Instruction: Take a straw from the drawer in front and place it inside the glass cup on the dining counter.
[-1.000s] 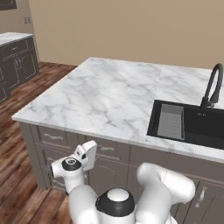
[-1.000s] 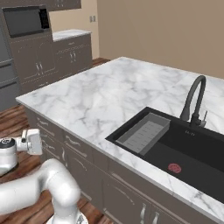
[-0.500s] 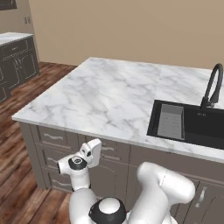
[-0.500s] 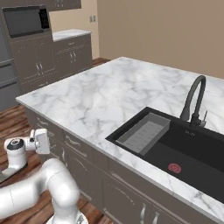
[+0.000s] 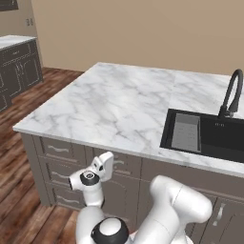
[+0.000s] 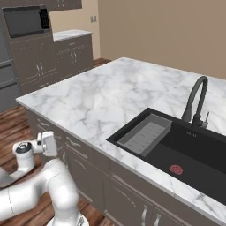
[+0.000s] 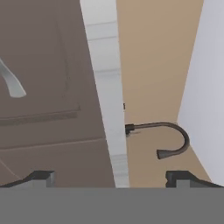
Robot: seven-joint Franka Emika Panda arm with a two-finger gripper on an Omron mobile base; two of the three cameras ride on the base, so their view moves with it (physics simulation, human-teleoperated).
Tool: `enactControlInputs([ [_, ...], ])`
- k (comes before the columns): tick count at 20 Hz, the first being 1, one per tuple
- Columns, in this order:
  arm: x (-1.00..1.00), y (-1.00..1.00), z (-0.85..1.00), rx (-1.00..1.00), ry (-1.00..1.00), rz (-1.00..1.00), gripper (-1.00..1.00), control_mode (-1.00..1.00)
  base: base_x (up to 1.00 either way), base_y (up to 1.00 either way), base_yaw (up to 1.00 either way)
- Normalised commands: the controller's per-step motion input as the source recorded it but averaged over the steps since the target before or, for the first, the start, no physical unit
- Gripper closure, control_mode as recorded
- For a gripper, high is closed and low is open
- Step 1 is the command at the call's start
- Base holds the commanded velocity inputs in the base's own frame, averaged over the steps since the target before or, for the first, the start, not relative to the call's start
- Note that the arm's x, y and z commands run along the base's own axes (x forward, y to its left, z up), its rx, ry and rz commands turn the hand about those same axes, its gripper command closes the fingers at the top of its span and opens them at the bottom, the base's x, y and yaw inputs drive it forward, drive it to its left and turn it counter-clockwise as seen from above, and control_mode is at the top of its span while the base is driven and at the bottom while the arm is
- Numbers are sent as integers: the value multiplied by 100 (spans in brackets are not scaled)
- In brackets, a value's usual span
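The drawer is sitting closed just under the near edge of the white marble worktop, its curved silver handle showing against the grey-brown panelled front in the hand view. The pincer is hovering low in front of the cabinets, rolled sideways so the worktop's edge is running up the hand view as a pale band. Its two dark fingertips are standing wide apart and holding nothing. Towards the worktop's right end, a black sink is lying sunk into the slab, with a dark curved tap rising at its far edge.
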Motion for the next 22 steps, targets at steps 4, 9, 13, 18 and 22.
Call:
enactControlInputs([
  [4, 19, 0, -33, -4, -2, 0, -100, -100, 0, 0, 0],
  [9, 19, 0, -26, -4, -4, 0, -100, -100, 0, 0, 0],
  [13, 24, 0, -27, -2, -3, 0, -100, -100, 0, 0, 0],
  [18, 30, 0, -28, 0, 0, 0, -100, -100, 0, 0, 0],
  [22, 33, 0, -26, 0, 0, 0, -100, -100, 0, 0, 0],
])
